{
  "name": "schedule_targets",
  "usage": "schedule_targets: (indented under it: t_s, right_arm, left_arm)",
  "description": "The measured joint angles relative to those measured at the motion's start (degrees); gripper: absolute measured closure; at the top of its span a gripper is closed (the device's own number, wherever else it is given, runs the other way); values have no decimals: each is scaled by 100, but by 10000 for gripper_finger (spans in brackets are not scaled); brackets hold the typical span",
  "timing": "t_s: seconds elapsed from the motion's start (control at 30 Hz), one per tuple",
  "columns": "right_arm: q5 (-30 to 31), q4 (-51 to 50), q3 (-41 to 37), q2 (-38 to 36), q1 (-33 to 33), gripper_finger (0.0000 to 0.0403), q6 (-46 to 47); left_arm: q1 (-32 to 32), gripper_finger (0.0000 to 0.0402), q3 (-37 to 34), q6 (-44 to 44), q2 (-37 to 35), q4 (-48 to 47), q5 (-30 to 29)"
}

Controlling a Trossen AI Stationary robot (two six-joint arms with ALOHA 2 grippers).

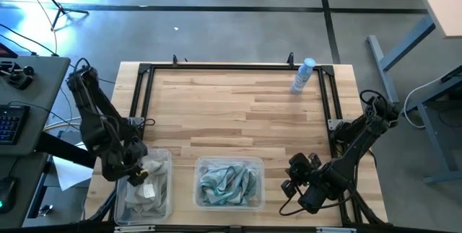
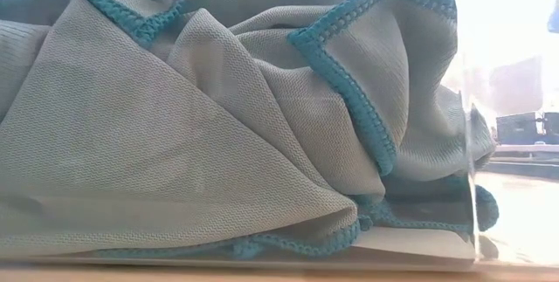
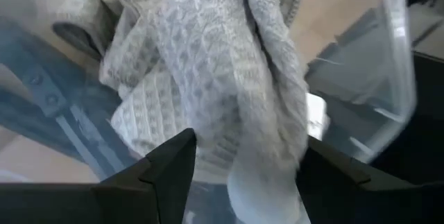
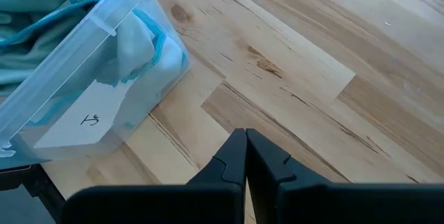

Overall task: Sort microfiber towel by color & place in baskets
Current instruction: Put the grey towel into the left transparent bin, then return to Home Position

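Observation:
Grey-beige microfiber towels (image 1: 148, 187) lie heaped in the narrower clear basket (image 1: 168, 190) at the table's near left. My left gripper (image 1: 137, 169) is above that basket, open, and a waffle-weave grey towel (image 3: 208, 64) runs between its two fingers (image 3: 173, 168). Teal-edged towels (image 1: 229, 182) fill the wider basket (image 1: 197, 190) at the near middle; they crowd the low view (image 2: 218, 125). My right gripper (image 4: 245, 135) is shut and empty, well above bare wood to the right of the wider basket (image 4: 90, 23). My left gripper (image 3: 248, 143) is open, with a hanging fold of the grey towel (image 3: 267, 161) between its spread fingers. Whether either finger touches the cloth cannot be told.
A pale blue spray bottle (image 1: 303, 76) stands near the table's far right corner. A black frame (image 1: 231, 67) runs along the far and side edges. The wood between the baskets and the far edge is open. A white label (image 4: 90, 120) sits on the wider basket's wall.

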Motion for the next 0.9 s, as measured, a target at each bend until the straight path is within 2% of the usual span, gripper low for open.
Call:
schedule_targets:
  t_s: [0.4, 0.63, 0.73, 0.9]
  right_arm:
    - [0, 0, 0, 0, 0, 403, 1]
    - [0, -2, 0, 0, 0, 403, 0]
    - [0, -2, 0, 0, 0, 403, 0]
    - [0, -56, 0, 0, 0, 403, 0]
  left_arm:
    - [0, 188, 0, -129, -933, 2, -460]
    - [2, 188, 1, 296, -1040, 680, -1569]
    - [2, 188, 2, 389, -662, 668, -1422]
    - [0, 188, -4, 495, 425, 321, -524]
